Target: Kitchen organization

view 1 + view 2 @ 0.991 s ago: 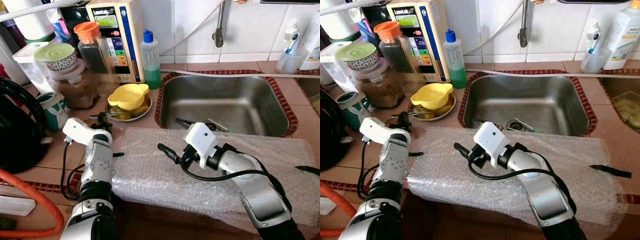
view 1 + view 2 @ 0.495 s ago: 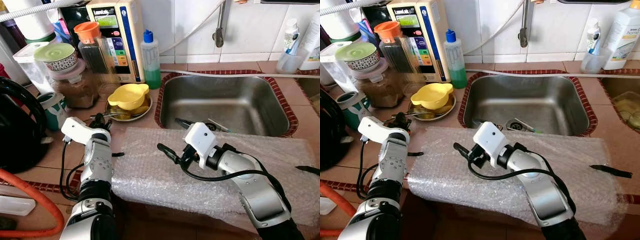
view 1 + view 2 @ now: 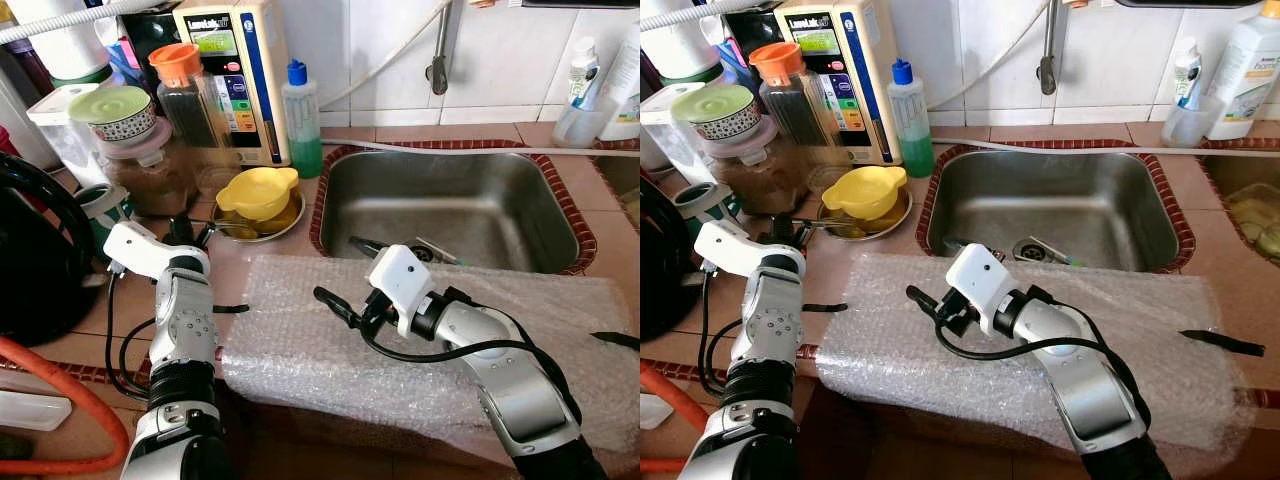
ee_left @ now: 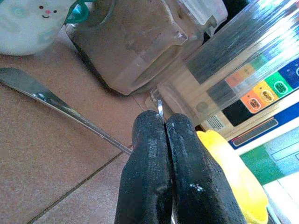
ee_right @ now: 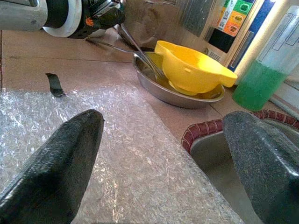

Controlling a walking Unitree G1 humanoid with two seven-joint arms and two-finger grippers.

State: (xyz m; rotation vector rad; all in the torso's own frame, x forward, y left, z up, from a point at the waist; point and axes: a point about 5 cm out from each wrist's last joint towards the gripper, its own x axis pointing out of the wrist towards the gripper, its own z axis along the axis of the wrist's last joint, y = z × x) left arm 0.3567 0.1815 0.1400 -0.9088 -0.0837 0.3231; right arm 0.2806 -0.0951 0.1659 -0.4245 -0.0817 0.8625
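- The left gripper [image 4: 166,140] has its two black fingers pressed together on a thin metal utensil [image 4: 160,108]; the kind of utensil cannot be told. It is above the tabletop [image 3: 120,300] just beside the steel plate [image 3: 225,225].
- Since a second ago the left arm has risen a little.
- A second utensil, long and steel [image 4: 51,100], rests with one end in the plate, its handle sticking out over the tiles beside the gripper.
- The plate holds a yellow bowl [image 3: 257,190] standing mouth up, with more utensil handles [image 5: 140,51] sticking out from under it.
- The right gripper [image 5: 163,154] is spread wide open above the bubble wrap, aimed toward the plate; it has not moved from the earlier frames.
- The bubble wrap covers the front of the tabletop, along the near rim of the sink [image 3: 450,205].
- Behind the plate stand a jar of brown powder [image 3: 150,175], an orange-capped jar [image 3: 185,90], a green bottle [image 3: 302,115] with a blue cap, and a cream appliance [image 3: 235,70].
- The appliance's top panel carries a word too small to read; below it are coloured buttons, orange and green [image 4: 266,91].
- The white bottles [image 3: 1250,60] at the far right bear labels that cannot be read.
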